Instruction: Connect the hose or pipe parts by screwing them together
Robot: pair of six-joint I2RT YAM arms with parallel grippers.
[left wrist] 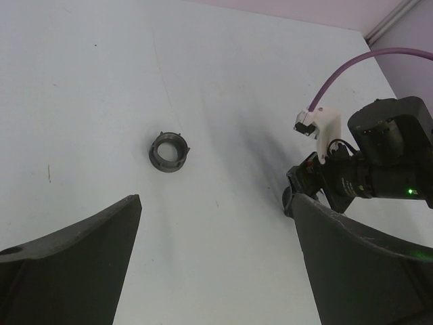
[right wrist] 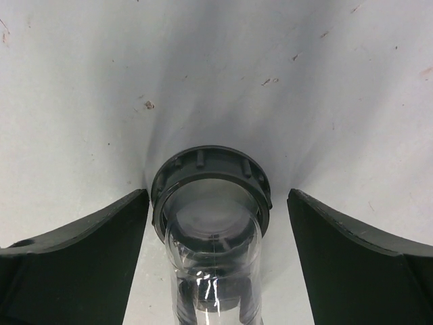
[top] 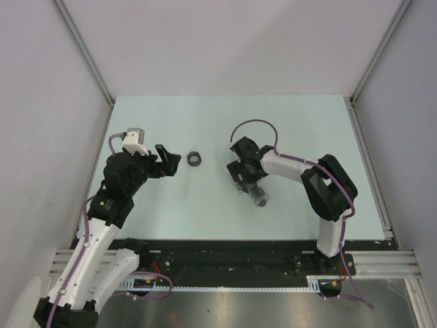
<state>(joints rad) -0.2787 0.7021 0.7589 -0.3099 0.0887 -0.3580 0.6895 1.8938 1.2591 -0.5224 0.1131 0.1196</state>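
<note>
Only my right wrist view shows my right fingers (right wrist: 67,271) flanking the clear, dark-ringed plastic cylinder (right wrist: 211,223), grip unclear; my left fingers (left wrist: 67,271) gape empty.

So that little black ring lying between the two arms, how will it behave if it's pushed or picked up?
The black ring looks like rigid moulded plastic, so probably stiff and light. It lies flat on the smooth table, so a push likely slides it rather than rolling it. Its rim lugs should aid grip.
</note>
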